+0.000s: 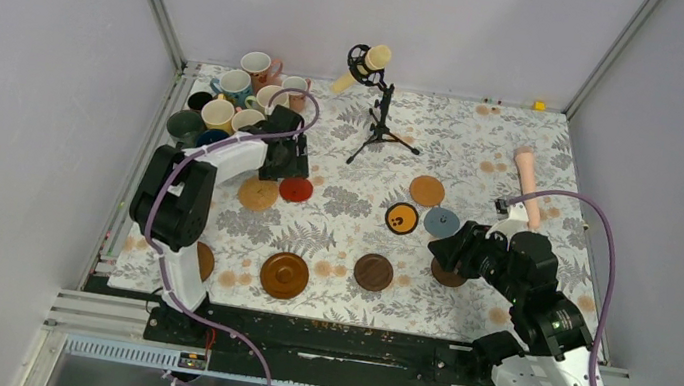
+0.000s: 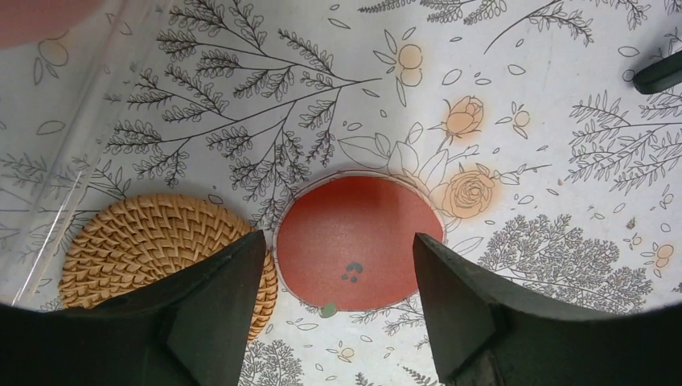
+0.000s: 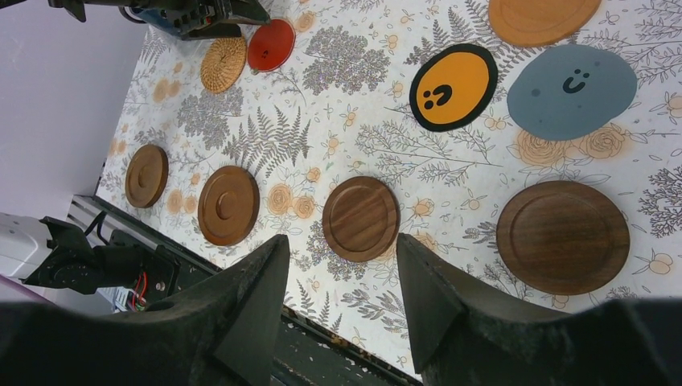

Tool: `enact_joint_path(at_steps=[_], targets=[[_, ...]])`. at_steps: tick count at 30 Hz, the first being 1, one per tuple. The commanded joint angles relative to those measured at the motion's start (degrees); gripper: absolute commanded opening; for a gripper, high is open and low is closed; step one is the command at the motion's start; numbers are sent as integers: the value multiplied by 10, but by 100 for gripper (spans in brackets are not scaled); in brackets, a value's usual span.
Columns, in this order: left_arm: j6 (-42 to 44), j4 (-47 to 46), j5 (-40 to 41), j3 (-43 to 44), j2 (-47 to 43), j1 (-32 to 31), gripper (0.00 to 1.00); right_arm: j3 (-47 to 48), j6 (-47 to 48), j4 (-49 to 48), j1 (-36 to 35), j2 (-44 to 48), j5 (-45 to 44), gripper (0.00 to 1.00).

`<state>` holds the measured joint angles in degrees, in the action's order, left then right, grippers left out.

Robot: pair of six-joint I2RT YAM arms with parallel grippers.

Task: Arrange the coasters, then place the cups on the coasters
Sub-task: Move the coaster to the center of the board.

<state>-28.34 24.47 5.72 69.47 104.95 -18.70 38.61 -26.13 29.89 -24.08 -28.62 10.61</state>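
From above, the cups (image 1: pixel 235 97) bunch at eleven o'clock on the table (image 1: pixel 486 143), none on a coaster. Nine coasters lie scattered in no clear order. The left gripper (image 1: pixel 287 158) hangs by the red coaster (image 1: pixel 296 190), and the right gripper (image 1: pixel 446 251) sits at four o'clock beside a dark wooden coaster (image 1: pixel 452 279). Left wrist: the jaws are spread and hold nothing, flanking the red coaster, with the woven coaster (image 2: pixel 153 245) at nine o'clock. Right wrist: the jaws are parted and empty, with the middle dark coaster (image 3: pixel 360 219) framed between them. By my judgement, arranging is barely begun and every cup is left to place.
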Motion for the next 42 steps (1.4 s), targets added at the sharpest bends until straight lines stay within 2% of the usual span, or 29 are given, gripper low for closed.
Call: enact_joint_path(at_steps=[1, 4, 12, 42], targets=[[9, -19, -28, 28, 15, 1, 68, 18, 7, -1, -4, -2, -4, 59], [14, 12, -25, 49, 35, 1, 66, 22, 11, 3, -4, -1, -6, 59], [9, 24, -2, 30, 25, -1, 65, 28, 12, 16, -4, 7, -11, 59], [-41, -30, -110, -32, -9, -76, 63, 22, -29, 16, -4, 25, -21, 58]])
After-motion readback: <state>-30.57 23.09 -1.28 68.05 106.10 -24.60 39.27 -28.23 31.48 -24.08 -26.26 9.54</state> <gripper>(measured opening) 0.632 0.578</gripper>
